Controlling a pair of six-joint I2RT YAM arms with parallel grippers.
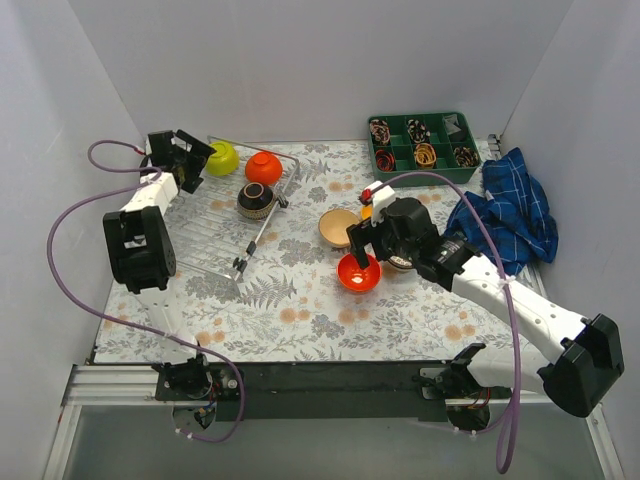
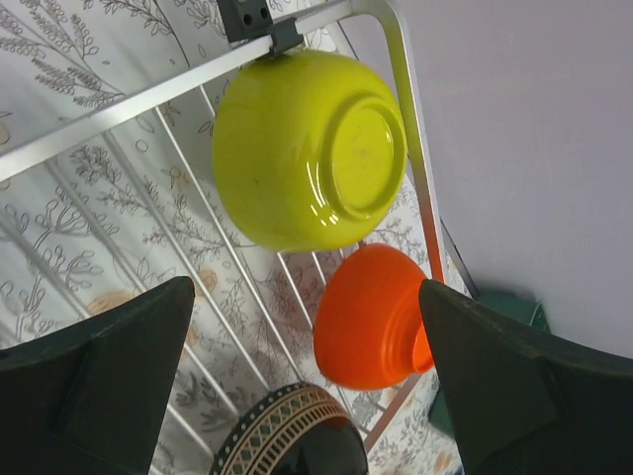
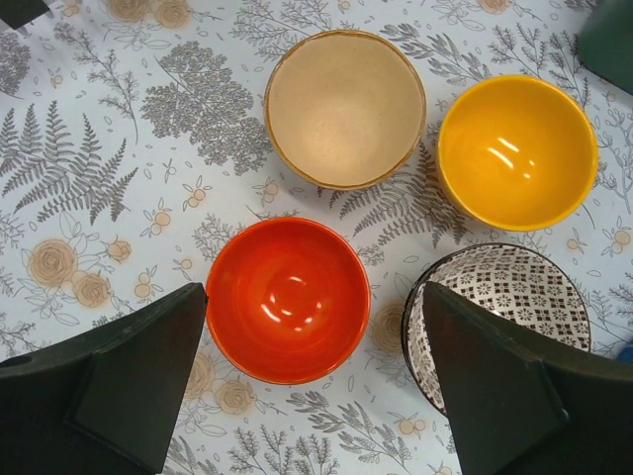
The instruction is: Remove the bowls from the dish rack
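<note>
— White walls, flowered desk (image 1: pixel 300 300). Which bowl next?
— Lime bowl (image 2: pixel 307 148), far corner of the rack (image 1: pixel 215 235), apparently leaning on a bar. Left end effector (image 2: pixel 302 307) gapes wide, empty: straddle its wall, then close. Right end effector (image 3: pixel 315 297) hangs wide, empty, over the red bowl (image 3: pixel 288 300).

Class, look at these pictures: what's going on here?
Two robot arms are emptying the dish rack. The left gripper, open, faces the lime green bowl; an orange bowl and a dark patterned bowl sit in the rack. The right gripper hangs open over the red bowl on the table, beside a beige bowl, a yellow bowl and a black-and-white bowl.
</note>
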